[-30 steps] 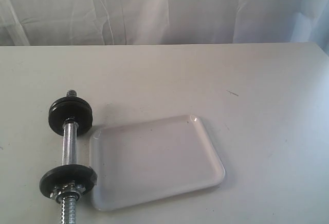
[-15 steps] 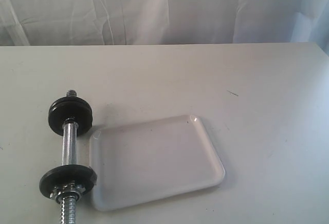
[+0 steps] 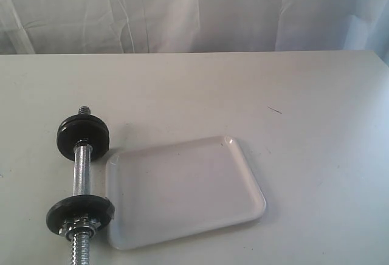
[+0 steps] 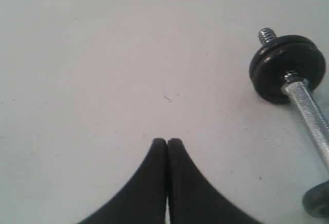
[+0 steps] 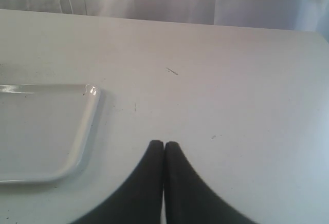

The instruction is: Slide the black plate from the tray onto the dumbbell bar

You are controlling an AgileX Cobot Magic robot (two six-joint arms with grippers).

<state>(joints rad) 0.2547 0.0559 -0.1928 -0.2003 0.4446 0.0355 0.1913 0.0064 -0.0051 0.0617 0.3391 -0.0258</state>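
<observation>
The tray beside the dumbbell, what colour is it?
White and shiny. The tray shows best in the exterior view.

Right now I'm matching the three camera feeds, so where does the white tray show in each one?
Exterior view: tray in the lower middle, just right of the dumbbell bar.
Left wrist view: not in it.
Right wrist view: tray partly cut off by the frame, two rounded corners showing.
Shared landmark: the short dark scratch on the table beyond the tray's corner, also in the right wrist view.
</observation>
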